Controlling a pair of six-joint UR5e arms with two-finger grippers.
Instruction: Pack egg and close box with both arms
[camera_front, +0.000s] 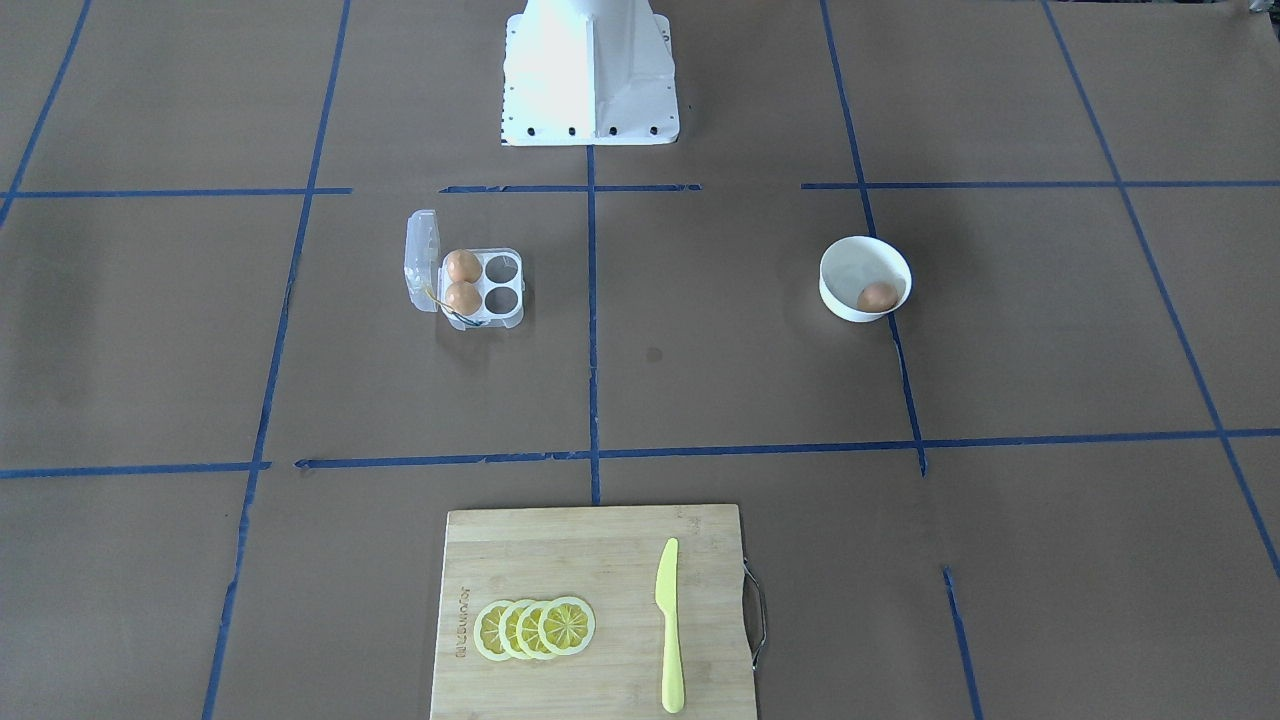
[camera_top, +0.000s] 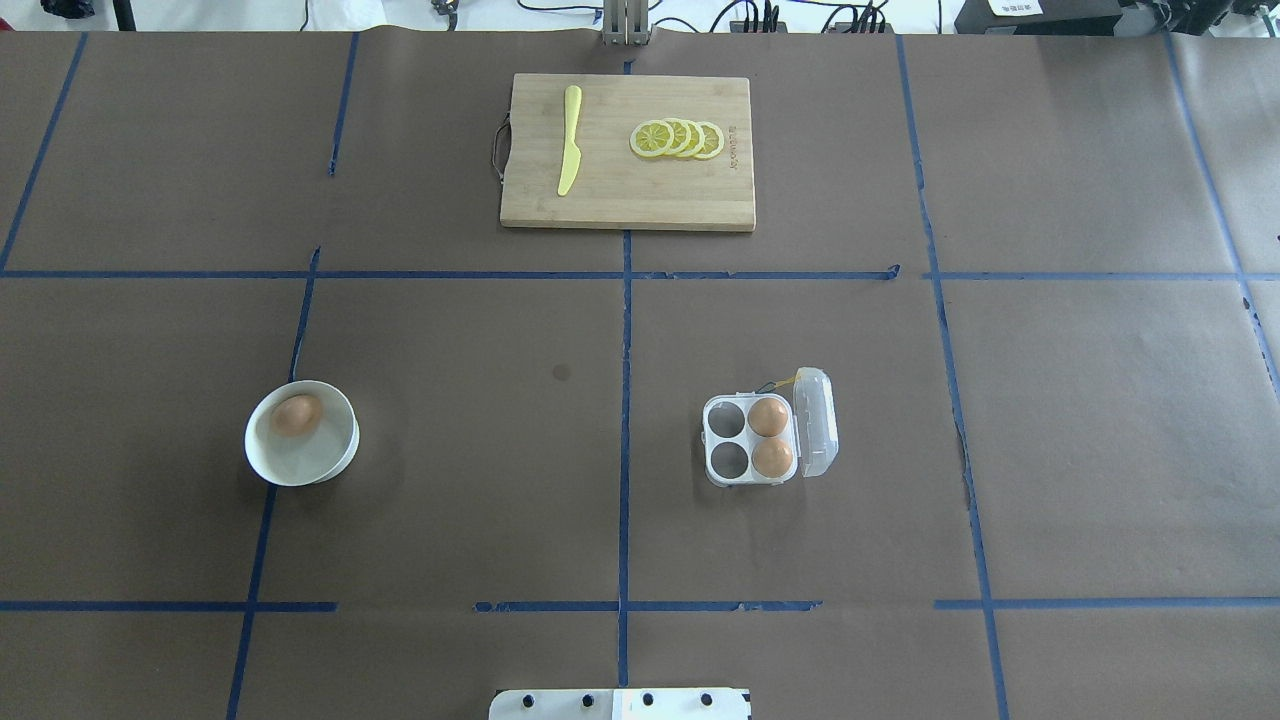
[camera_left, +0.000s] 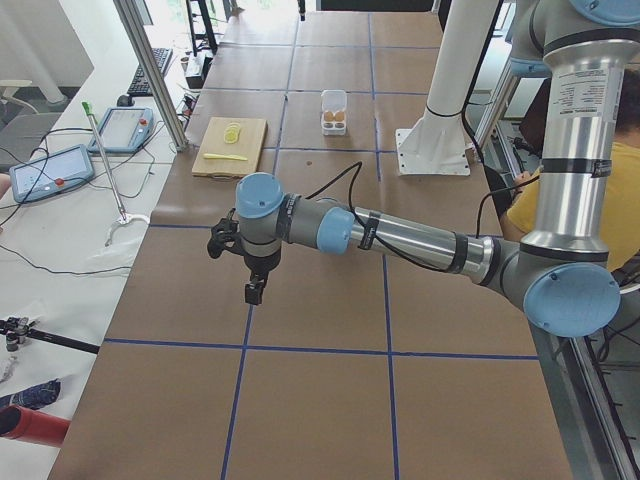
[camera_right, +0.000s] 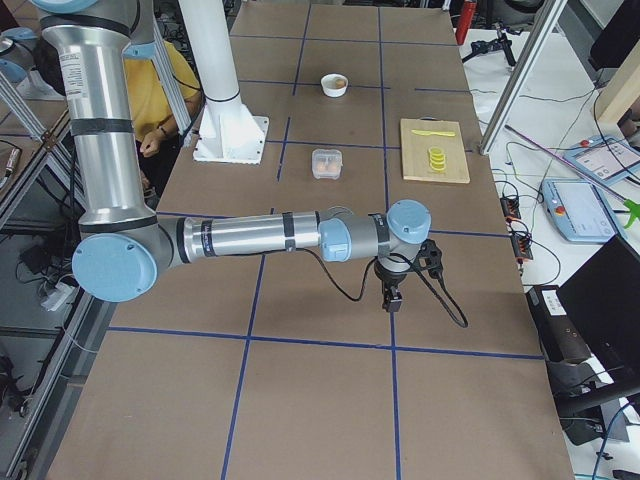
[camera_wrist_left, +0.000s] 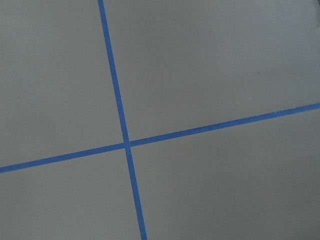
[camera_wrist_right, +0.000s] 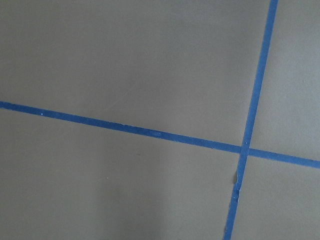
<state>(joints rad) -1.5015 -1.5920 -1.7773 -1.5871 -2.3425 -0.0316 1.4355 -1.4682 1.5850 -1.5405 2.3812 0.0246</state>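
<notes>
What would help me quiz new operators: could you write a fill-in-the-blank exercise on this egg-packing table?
1. The open clear egg case holds ___ eggs.
2. The third egg lies in the white ___.
3. On the wooden cutting board, apart from the lemon slices, lies a yellow plastic ___.

Missing words: two; bowl; knife.

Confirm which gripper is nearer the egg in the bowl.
Left. The egg lies in the bowl on the table, in its left half, toward the left gripper. The right gripper hangs near the far end, beyond the box.
</notes>
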